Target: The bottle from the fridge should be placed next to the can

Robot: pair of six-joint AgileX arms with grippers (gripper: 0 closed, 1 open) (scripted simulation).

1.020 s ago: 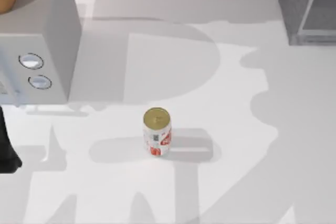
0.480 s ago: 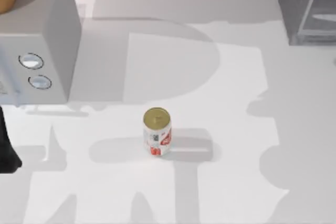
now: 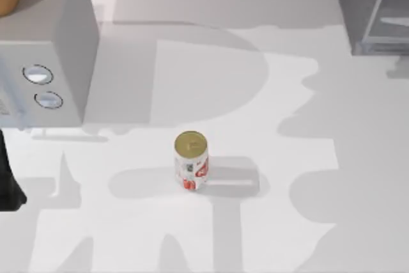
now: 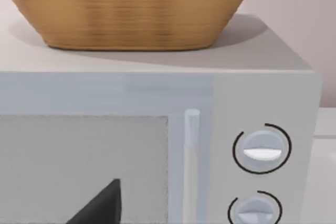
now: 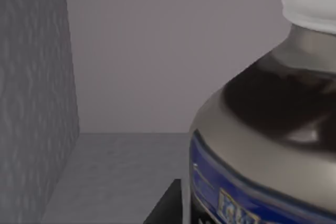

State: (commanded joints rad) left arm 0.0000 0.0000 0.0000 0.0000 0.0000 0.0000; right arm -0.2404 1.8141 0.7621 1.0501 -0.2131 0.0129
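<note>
Right wrist view: the bottle (image 5: 262,129) stands very close to the camera at the right of the frame, cut off by the right and lower edges. Its white cap sits at the upper right, a dark shoulder below it, then a grey-and-blue label; pale lettering on the blue band is too partial to read. A dark sliver at the lower centre, beside the bottle's base, may belong to the right gripper; whether its fingers are apart or closed on anything cannot be told. Behind the bottle, the speckled grey inner wall of the fridge (image 5: 31,98) fills the left of the frame, with a plain back wall and grey floor.

Top view: the fridge (image 3: 377,4) occupies the upper right corner, cropped by the frame edges. The can (image 3: 191,160) stands upright near the centre of the white table (image 3: 287,234), gold top up, red markings and a small code patch on its side, not legible.

Left wrist view: the microwave (image 4: 262,93) with two round dials faces the camera, a wicker basket (image 4: 131,9) on top. A dark wedge at the lower left edge is unidentifiable; the left gripper's fingers cannot be judged.
</note>
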